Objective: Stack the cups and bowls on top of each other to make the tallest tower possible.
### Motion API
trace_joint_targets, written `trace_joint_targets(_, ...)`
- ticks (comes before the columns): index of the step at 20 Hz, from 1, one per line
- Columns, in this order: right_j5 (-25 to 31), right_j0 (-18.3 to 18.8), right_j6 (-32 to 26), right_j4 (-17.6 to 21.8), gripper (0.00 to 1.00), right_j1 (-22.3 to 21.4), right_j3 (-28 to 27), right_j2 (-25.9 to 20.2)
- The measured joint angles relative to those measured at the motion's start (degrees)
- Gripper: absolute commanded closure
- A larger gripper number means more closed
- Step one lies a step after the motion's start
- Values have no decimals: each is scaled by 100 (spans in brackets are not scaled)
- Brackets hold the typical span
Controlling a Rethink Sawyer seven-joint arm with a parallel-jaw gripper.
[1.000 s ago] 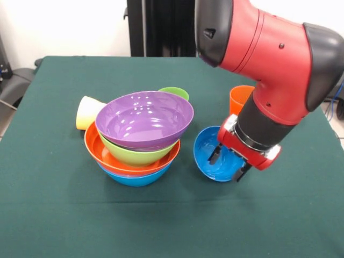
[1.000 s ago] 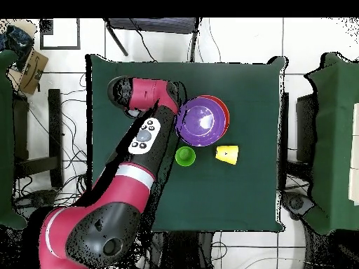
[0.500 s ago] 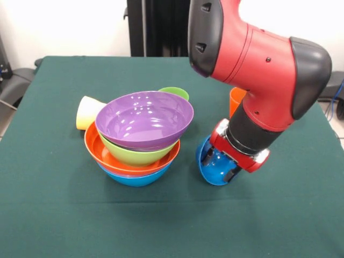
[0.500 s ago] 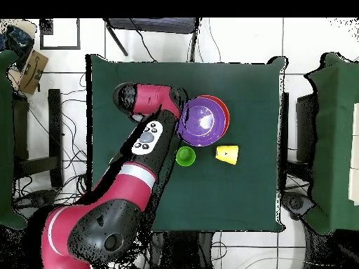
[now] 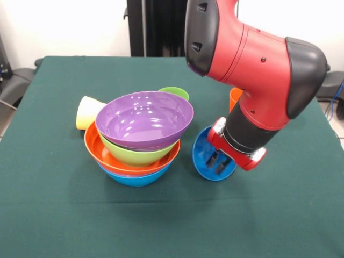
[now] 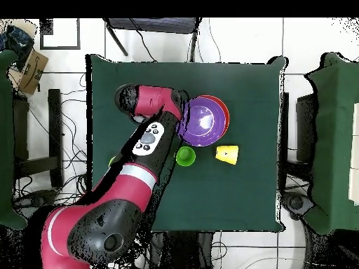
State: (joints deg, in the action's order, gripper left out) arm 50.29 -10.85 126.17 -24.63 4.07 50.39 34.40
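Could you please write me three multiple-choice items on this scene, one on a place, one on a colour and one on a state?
1. Where does the yellow cup lie?
A. behind the tower, on its side
B. inside the purple bowl
C. under the gripper

2. Which colour is the lowest bowl of the tower?
A. purple
B. blue
C. lime green

3. How does the small blue bowl at the gripper stand?
A. upside down on the table
B. flat inside the tower
C. tipped up on its edge

Answers: 1 A, it lies on its side at the tower's far left, mouth outward. 2 B, blue shows under the orange bowl. 3 C, its hollow faces out toward the front camera while the jaws reach down into it.
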Motion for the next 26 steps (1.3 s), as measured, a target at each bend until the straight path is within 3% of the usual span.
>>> trace_joint_targets(16, 0, -136, 0, -20, 100, -164, 492, -2)
trace_joint_targets(17, -2, -176, 0, -20, 0, -240, 555, -2)
trace_joint_targets(26, 0, -260, 0, -25, 0, -448, 567, 0)
